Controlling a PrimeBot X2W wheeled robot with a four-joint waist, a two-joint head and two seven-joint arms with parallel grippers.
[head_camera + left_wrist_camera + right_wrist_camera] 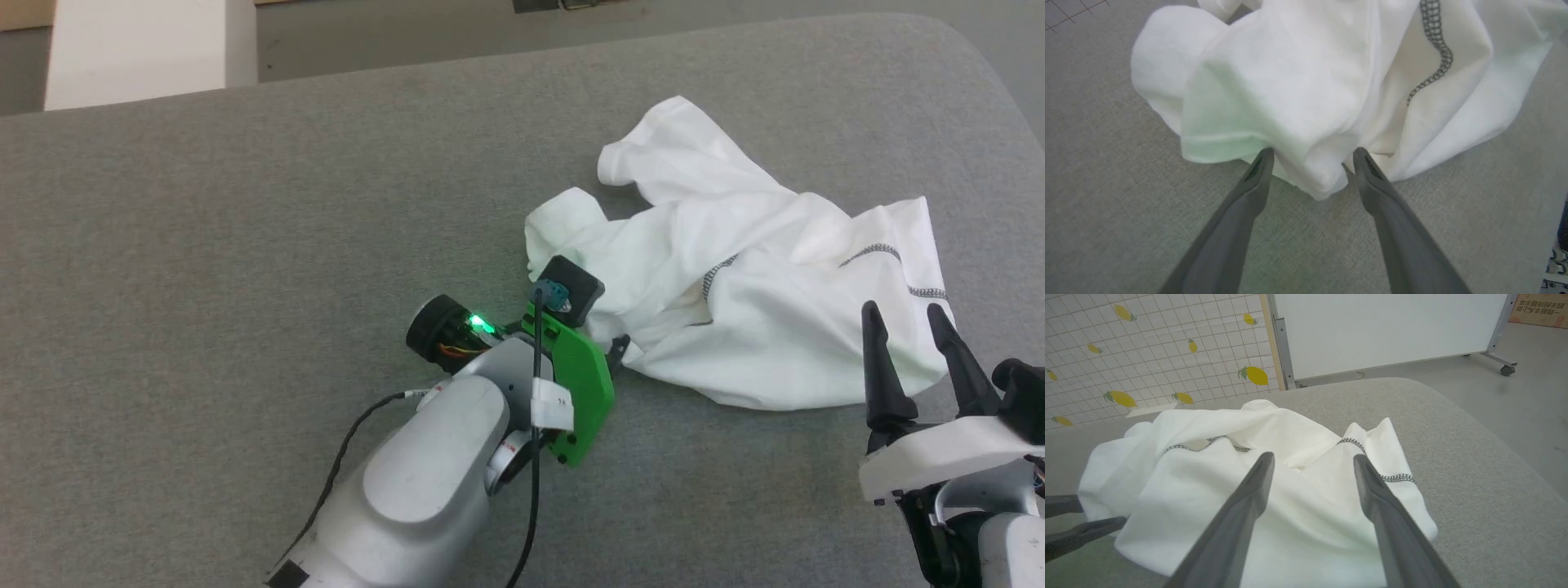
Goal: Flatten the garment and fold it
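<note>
Garment lies crumpled; left claw spread astride its near-left fold, seemingly to pinch; right claw released, hovering.

Head looks down; wrists, seemingly low, share garment.

The right gripper is seen with its two dark fingers spread wide and nothing clasped between them, and it is held over the garment. The garment is heaped in crumpled white folds on the grey table, with dark stitching shown along its edges. At the garment's left edge the left gripper is seen, its fingers parted. Beyond the table, a lemon-patterned grid screen, a white board on a castor and a cardboard box are seen.
</note>
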